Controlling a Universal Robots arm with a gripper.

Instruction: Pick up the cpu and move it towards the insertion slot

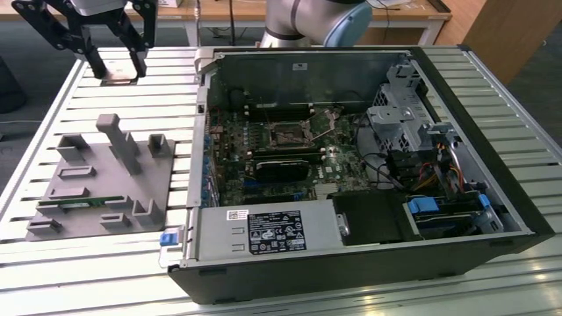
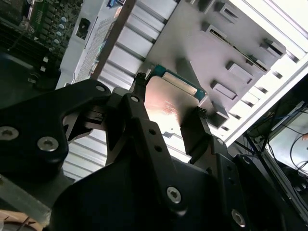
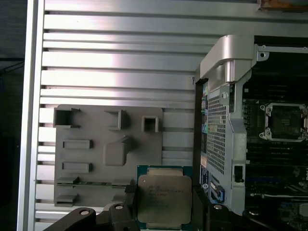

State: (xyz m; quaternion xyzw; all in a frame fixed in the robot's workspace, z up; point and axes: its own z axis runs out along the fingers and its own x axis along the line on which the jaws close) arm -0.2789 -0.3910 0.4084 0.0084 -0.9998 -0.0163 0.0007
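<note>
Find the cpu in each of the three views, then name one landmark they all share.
Exterior view: cpu gripped in the hand, at the exterior view's upper left, beyond the grey tray.
First wrist view: cpu in the hand, metal top facing the camera, overlapping the grey tray.
Second wrist view: cpu clamped in the hand, before the grey tray.
Shared landmark: the grey tray.

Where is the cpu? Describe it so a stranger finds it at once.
Start at the open computer case, then look to the pincer raised above the slatted table beside it. The cpu sits between its fingers: a flat square chip with a silvery top, unlike the grey holder beneath.
</note>
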